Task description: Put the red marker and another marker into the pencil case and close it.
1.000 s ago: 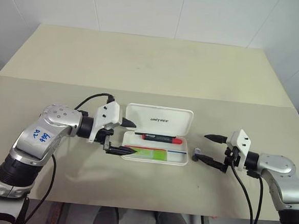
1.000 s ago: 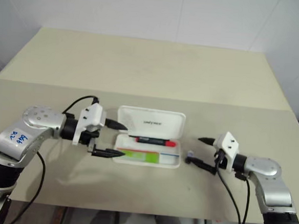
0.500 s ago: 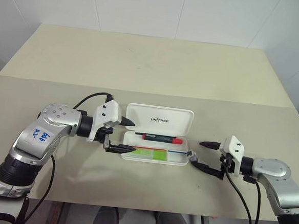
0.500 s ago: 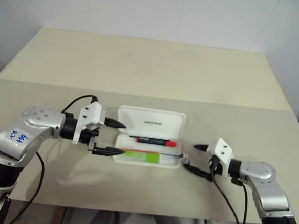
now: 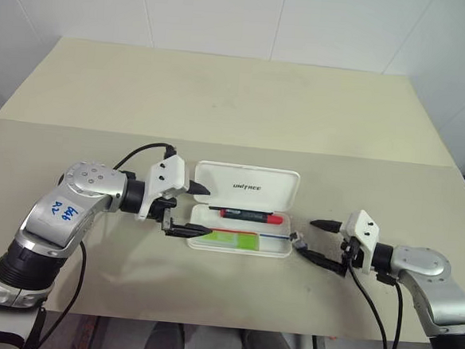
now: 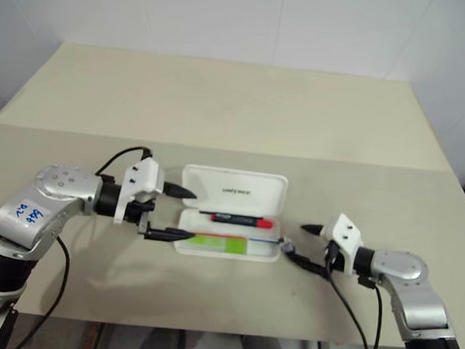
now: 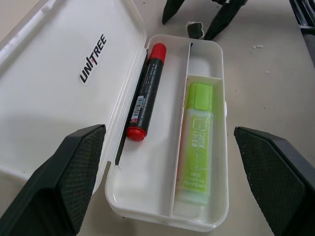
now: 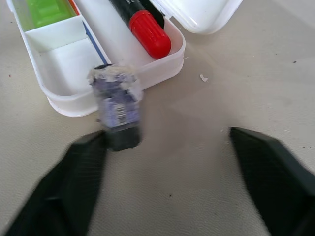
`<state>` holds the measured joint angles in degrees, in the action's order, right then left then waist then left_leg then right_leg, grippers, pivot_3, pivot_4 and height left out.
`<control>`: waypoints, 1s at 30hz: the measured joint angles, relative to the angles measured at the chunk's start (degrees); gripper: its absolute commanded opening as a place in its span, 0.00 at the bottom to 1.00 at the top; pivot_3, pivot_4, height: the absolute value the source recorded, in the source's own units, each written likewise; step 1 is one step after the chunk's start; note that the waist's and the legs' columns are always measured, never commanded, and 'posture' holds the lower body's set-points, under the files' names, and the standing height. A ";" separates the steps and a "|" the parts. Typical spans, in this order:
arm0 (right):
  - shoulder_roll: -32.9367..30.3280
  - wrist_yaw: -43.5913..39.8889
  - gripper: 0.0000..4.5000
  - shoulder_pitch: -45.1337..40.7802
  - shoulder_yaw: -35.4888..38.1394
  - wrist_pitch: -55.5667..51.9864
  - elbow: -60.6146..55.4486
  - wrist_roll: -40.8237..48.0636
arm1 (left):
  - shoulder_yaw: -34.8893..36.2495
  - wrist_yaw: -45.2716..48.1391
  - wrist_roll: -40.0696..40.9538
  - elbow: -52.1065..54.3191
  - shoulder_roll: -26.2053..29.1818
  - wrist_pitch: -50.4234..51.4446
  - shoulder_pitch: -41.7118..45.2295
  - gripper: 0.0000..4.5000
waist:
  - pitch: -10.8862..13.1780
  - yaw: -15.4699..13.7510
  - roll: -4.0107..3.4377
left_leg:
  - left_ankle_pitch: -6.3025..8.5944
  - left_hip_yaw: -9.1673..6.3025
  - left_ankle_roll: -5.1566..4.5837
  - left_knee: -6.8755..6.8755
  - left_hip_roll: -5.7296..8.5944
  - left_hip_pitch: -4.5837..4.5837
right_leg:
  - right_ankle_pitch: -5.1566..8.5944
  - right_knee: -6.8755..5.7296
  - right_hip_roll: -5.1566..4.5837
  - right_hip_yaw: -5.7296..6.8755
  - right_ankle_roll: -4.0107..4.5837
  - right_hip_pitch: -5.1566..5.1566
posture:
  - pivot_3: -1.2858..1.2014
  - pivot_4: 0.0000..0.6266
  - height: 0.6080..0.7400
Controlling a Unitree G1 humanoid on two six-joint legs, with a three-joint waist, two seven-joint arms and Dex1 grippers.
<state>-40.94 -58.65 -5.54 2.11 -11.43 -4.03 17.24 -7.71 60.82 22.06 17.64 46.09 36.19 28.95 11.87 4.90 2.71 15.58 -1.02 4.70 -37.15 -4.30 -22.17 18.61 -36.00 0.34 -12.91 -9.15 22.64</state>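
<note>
Nearest, low in the frame, both arms reach inward over the table (image 5: 237,103). The left claw (image 5: 191,212) stands wide, one finger at the lid's corner, one at the tray's left end, holding nothing. The right claw (image 5: 320,240) sits at centre right; its fingers are apart, the lower one against a small grey stubby cylinder (image 5: 297,241) lying just beside the case's right end. Whether it is gripped, I cannot tell.

At frame centre the pencil case (image 5: 240,245) lies open, lid laid back behind. The red marker (image 5: 249,216) rests in the rear compartment; the green highlighter (image 5: 232,238) in the front one.

Judgement: loading looks complete; closing remains. The next move calls for bringing the right claw's fingers together at the cylinder.

The left wrist view shows the dividers and the highlighter's print. The right wrist view shows the cylinder's frayed label, lost to the head views.
</note>
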 measured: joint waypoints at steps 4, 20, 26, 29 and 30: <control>0.04 0.24 0.32 0.02 0.00 -0.35 -0.42 0.55 | 0.00 0.03 0.10 0.00 -0.01 -0.02 -0.20 1.00 | 0.00 -0.02 0.00 | 0.00 0.00 0.00 0.01 0.00 0.00 | 0.00 0.00 0.00 0.00 0.00 0.00 | 0.52 0.24 1.00; 0.04 0.76 0.00 -0.73 0.92 0.12 0.12 1.74 | 1.06 0.98 0.97 0.00 0.00 -1.22 -0.91 1.00 | 0.00 -0.02 0.00 | 0.00 0.00 0.00 0.02 0.00 0.00 | 0.00 0.01 0.00 0.00 0.00 0.00 | 0.52 0.24 1.00; -0.14 0.86 0.08 -1.95 2.51 -2.81 0.68 3.44 | 1.07 0.97 0.97 -0.02 0.00 -1.85 -1.14 1.00 | 0.00 0.03 0.00 | 0.00 0.00 0.00 0.01 0.00 0.00 | 0.00 0.01 0.00 -0.01 0.00 0.00 | 0.52 0.24 1.00; -0.39 1.14 0.27 -2.00 2.92 -6.20 -1.29 4.93 | 1.08 0.97 0.97 -0.02 -0.01 -1.92 -1.19 1.00 | 0.00 -0.03 0.00 | 0.00 -0.01 0.00 0.03 -0.01 0.00 | 0.01 0.00 0.01 0.00 0.01 0.01 | 0.52 0.24 1.00; -0.38 1.33 0.33 -2.00 2.92 -6.76 -2.18 5.36 | 1.08 0.97 0.98 -0.03 -0.01 -1.93 -1.23 1.00 | 0.00 -0.02 -0.01 | 0.00 0.00 0.00 0.04 0.00 -0.01 | 0.01 0.01 0.00 0.00 0.01 0.01 | 0.52 0.24 1.00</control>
<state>-41.32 -57.32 -7.54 5.03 -18.20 -6.21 22.60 -6.63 61.79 23.04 17.61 46.08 34.26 27.72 11.87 4.89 2.70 15.58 -1.02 4.70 -37.11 -4.31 -22.17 18.62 -35.99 0.34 -12.91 -9.14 22.66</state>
